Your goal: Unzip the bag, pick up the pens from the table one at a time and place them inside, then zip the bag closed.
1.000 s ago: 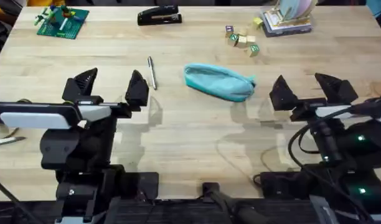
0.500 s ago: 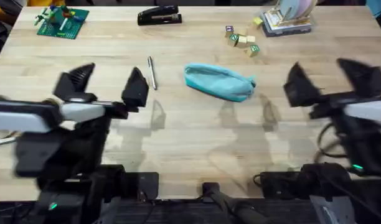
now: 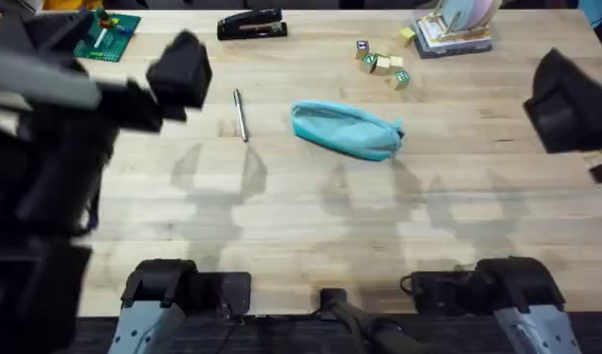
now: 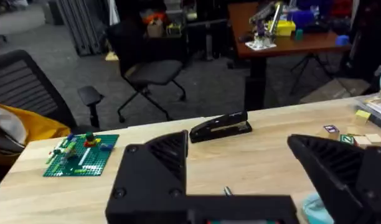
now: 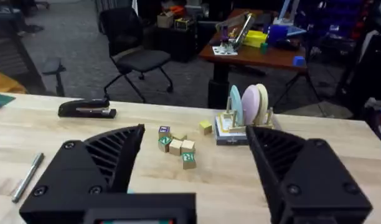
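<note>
Pale butcher-block wooden table (image 3: 301,226) is holding a teal soft fabric pouch (image 3: 346,129) at centre, apparently not yet opened, and a slim silver-grey pen (image 3: 240,114) lying just to its left, apart. Nothing appears done; every step is remaining. Left gripper (image 4: 253,171) and right gripper (image 5: 193,171) are hovering high, fingers spread, holding nothing.
</note>
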Available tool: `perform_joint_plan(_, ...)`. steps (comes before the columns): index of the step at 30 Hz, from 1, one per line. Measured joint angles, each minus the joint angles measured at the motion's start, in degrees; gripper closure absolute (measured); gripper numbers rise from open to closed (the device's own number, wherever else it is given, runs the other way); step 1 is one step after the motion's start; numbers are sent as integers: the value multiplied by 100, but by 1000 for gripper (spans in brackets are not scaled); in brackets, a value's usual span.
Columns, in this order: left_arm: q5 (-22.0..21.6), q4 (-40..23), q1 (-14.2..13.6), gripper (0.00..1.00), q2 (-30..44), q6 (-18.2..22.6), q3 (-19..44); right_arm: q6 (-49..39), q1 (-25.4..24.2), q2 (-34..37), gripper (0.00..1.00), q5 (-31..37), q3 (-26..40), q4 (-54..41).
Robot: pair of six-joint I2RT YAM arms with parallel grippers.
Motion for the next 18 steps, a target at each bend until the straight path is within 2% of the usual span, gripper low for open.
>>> perform_joint_plan(8,234,3,-11,8,1834,28,1150,-2,0,855,3,0,882,-465)
perform_joint_plan(13,476,1,-11,7,2743,31,1686,0,0,1069,4,-8,978,-511)
perform_joint_plan(18,910,1,-11,7,3481,44,2102,0,0,1132,4,-150,978,-533)
